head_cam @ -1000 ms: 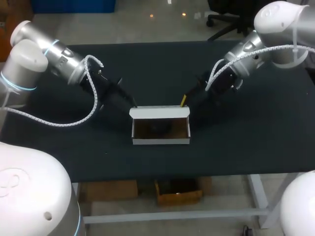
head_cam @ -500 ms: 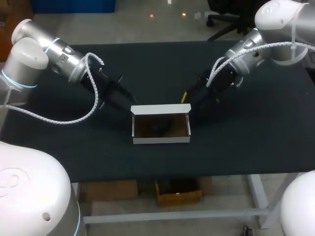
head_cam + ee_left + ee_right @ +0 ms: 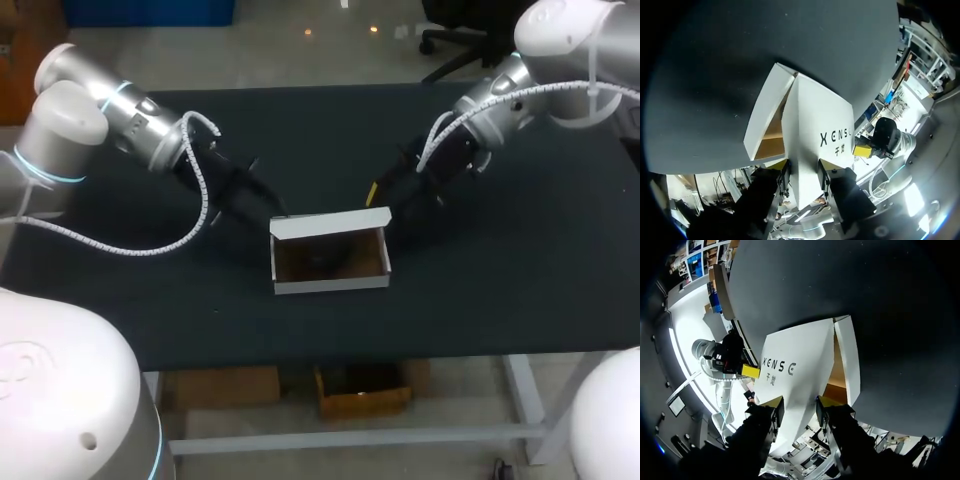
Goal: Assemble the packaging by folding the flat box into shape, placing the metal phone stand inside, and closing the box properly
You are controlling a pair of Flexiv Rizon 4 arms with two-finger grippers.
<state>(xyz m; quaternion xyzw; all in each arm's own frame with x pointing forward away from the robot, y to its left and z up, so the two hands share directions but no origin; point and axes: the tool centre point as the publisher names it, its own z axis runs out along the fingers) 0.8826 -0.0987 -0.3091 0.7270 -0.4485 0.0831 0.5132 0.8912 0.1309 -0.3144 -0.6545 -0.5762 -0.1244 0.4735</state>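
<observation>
Box: white carton [image 3: 330, 285] sat open on the table [image 3: 500, 270], between the left gripper [image 3: 802, 164] and the right gripper [image 3: 800, 401].
Lid flap [image 3: 330, 224]: raised along the rear wall, running from one gripper to the other.
Left gripper: at the flap's near end; clenched or released could not be determined.
Right gripper: at the flap's opposite end; grasp likewise undeterminable.
Arms: entered from opposite sides.
</observation>
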